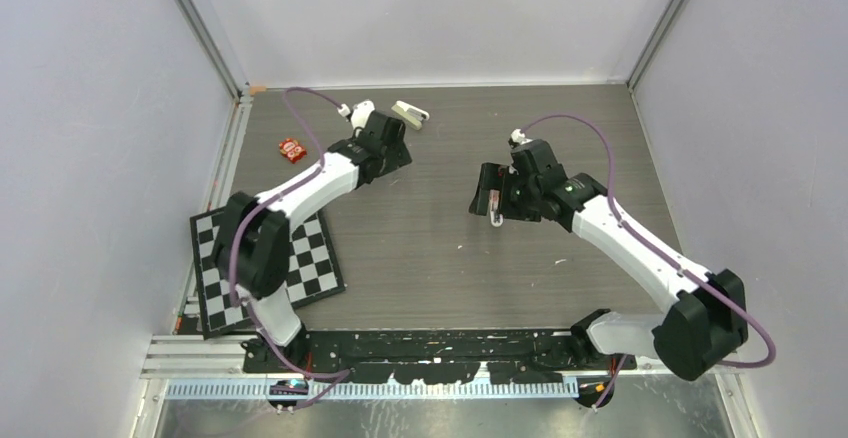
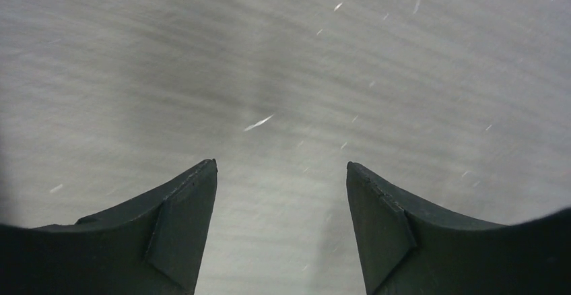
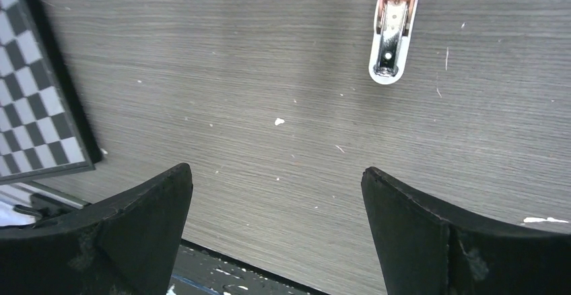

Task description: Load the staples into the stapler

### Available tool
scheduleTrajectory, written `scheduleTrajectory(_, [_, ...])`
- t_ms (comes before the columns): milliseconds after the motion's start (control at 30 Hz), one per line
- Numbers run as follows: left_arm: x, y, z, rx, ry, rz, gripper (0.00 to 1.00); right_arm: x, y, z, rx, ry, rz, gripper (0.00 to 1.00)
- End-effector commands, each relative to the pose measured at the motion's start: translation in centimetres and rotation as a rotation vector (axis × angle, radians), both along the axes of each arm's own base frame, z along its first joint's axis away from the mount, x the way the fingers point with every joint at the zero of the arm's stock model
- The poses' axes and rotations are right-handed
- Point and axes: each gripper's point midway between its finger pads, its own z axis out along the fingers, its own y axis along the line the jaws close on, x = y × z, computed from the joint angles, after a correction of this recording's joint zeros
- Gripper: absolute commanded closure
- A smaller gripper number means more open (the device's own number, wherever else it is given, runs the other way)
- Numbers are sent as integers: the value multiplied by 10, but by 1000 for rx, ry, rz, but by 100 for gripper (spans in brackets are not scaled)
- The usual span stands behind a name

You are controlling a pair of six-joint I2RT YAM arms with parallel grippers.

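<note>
Top external: stapler [image 1: 410, 113] lies just beside left arm [image 1: 330, 173].

The left end effector [image 2: 281, 167] has its two dark fingers [image 2: 182, 221] spread well apart at the bottom of the view. Between them only the grey table [image 2: 135, 73] shows, and its grain looks blurred. A short white streak [image 2: 258, 122] lies near the middle, with small pale specks [image 2: 338, 6] scattered around it.

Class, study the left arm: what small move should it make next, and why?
Probably slide the left fingers toward the beige stapler, lying untouched just beyond that wrist in the top view; the fingers stand open over bare table, holding nothing.
</note>
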Motion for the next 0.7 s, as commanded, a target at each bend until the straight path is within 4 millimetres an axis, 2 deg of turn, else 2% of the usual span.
scheduleTrajectory(0, [72,-35,20,-256,-157,112,30,5,1,31,60,-107,-31,0])
scheduleTrajectory(200, [135,-46,-17,-313,-192,213,40,1,-8,43,36,-147,-29,0])
scheduleTrajectory(333, [166,-50,-41,-381,-216,254,46,3,-16,44,-4,-164,-44,0])
scheduleTrajectory(433, [186,-53,-48,-418,-263,263,49,2,-17,43,-11,-161,-40,0])
scheduleTrajectory(533, [198,-52,-54,-424,-272,270,50,2,-19,43,-22,-164,-39,0])
scheduleTrajectory(667, [211,-52,-47,-474,-339,253,49,3,-22,42,-43,-168,-38,0])
